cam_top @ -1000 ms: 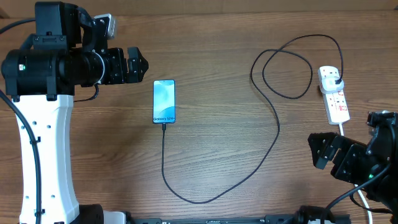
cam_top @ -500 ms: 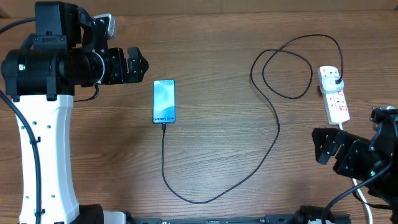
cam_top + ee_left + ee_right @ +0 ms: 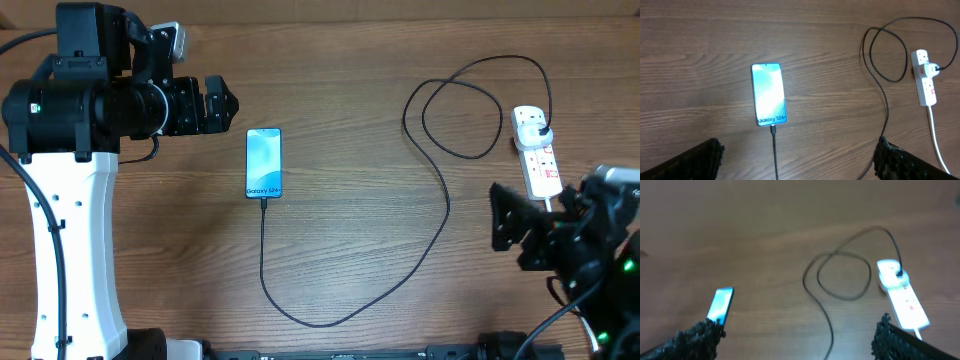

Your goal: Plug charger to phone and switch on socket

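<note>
The phone (image 3: pixel 264 163) lies flat on the wooden table with its teal screen lit, also seen in the left wrist view (image 3: pixel 769 93). The charger cable (image 3: pixel 445 215) runs from the phone's near edge, where its tip sits against the port, loops across the table and ends in a white plug seated in the socket (image 3: pixel 537 152). My left gripper (image 3: pixel 228 103) hangs open above the table, left of the phone, holding nothing. Just below and left of the socket, my right gripper (image 3: pixel 512 232) is open and empty.
The socket's thick white cord (image 3: pixel 936 142) trails toward the table's near edge under my right arm. The cable's loop (image 3: pixel 840 275) lies left of the socket (image 3: pixel 900 294). The left arm's white base (image 3: pixel 70 250) stands at the left side.
My right arm has moved up, closer to the socket. The left arm, phone and cable have not moved.
</note>
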